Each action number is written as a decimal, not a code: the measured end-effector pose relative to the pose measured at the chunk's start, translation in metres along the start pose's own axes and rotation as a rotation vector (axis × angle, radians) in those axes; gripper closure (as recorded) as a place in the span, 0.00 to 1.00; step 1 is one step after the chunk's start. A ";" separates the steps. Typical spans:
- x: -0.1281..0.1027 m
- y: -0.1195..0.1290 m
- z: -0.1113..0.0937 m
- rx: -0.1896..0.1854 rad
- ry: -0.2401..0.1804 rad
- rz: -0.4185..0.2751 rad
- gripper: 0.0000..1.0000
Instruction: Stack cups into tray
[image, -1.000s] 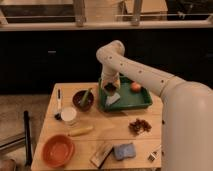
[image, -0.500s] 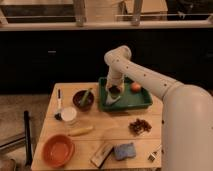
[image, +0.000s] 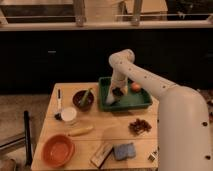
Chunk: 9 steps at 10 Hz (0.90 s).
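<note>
Your gripper (image: 118, 93) hangs low inside the green tray (image: 142, 103), left of the orange fruit (image: 135, 87). A small dark cup (image: 116, 92) sits right at it; you cannot tell whether it's gripped, though the fingers are nearly closed. This low over the tray floor, it's likely being set down.

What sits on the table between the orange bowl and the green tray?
In the camera view, a yellowish elongated item lies between the orange bowl and the tray. The gripper hangs over the tray.
</note>
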 end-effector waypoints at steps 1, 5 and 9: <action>0.002 0.006 0.004 -0.012 -0.013 0.027 0.84; 0.004 0.014 0.017 -0.014 -0.045 0.067 0.45; 0.005 0.021 0.018 -0.017 -0.039 0.087 0.20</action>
